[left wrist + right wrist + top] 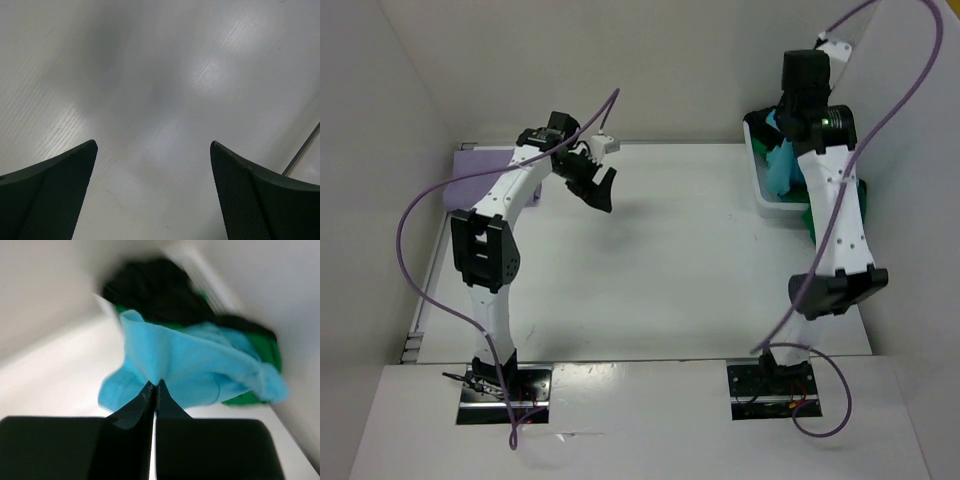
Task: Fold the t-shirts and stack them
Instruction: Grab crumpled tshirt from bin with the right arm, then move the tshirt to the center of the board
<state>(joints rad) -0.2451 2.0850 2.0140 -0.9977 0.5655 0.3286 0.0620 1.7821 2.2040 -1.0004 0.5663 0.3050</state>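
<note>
Bent left arm [505, 200] with left end effector [154, 145] wide open; outstretched right arm [840, 215] with right end effector [154, 385] clamped closed.

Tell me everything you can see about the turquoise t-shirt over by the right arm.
The turquoise t-shirt is soft plain cloth, crumpled and unfolded, being lifted out of the white bin at the far right of the table. It hangs over the green shirt, the black shirt beside it. The right gripper is shut on a pinched fold of it. The wrist view is blurred.
</note>
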